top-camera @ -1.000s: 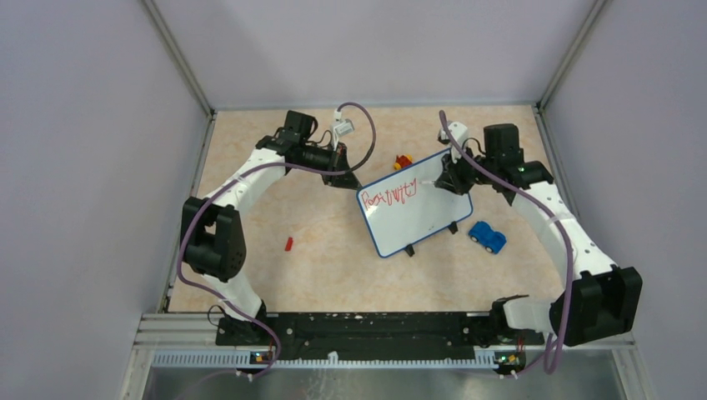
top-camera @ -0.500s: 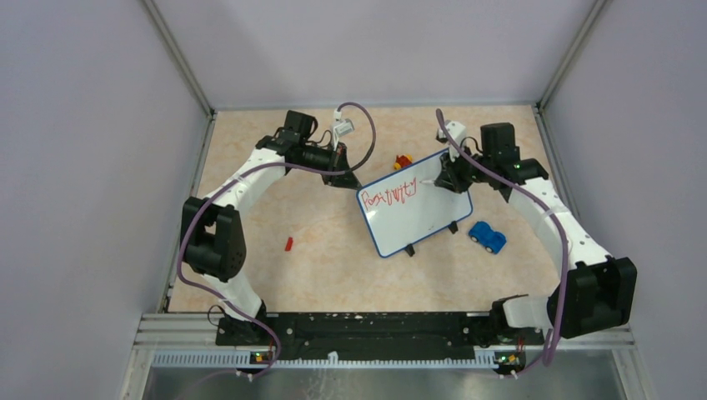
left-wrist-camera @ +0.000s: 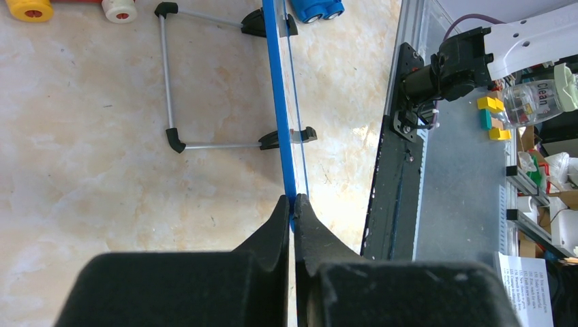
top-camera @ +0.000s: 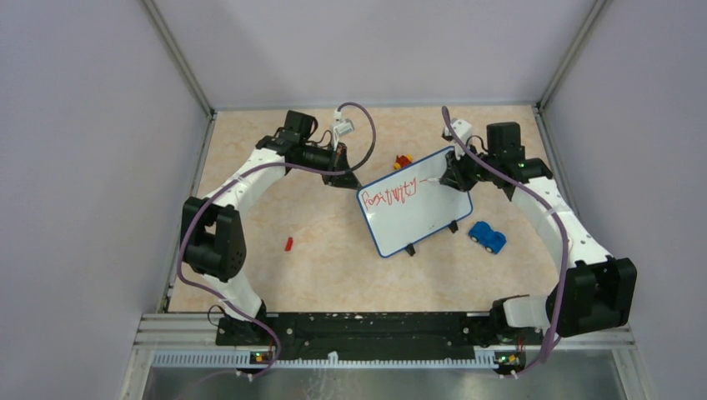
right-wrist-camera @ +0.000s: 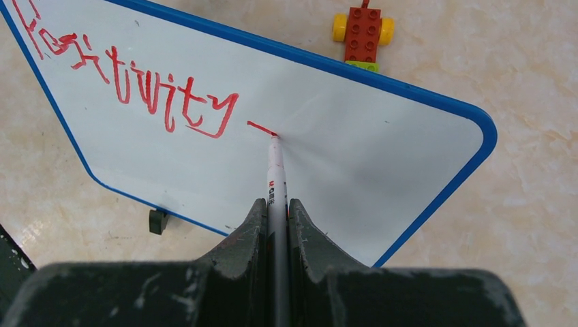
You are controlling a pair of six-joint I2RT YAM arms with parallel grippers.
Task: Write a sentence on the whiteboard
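Note:
The whiteboard (top-camera: pixel 421 218), white with a blue rim, stands tilted on black feet mid-table. Red handwriting, the start of the sentence (top-camera: pixel 388 197), reads "Positivity" (right-wrist-camera: pixel 136 88) along its upper edge, followed by a short red dash (right-wrist-camera: pixel 261 127). My right gripper (right-wrist-camera: pixel 276 202) is shut on a white marker (right-wrist-camera: pixel 275 174) whose tip touches the board at the end of that dash. From above, this gripper (top-camera: pixel 454 177) sits at the board's far right corner. My left gripper (left-wrist-camera: pixel 292 199) is shut on the whiteboard's blue rim (left-wrist-camera: pixel 279 102), at the board's far left corner (top-camera: pixel 346 179).
A blue toy car (top-camera: pixel 487 237) lies right of the board. A red and yellow brick toy (top-camera: pixel 403 162) sits just behind it. A small red cap (top-camera: pixel 288 244) lies on the table to the left. The board's wire stand (left-wrist-camera: pixel 167 82) juts out behind. Walls enclose three sides.
My right gripper has shifted slightly to the right with the marker, leaving a short red stroke after the written word. The left arm and the board have not moved.

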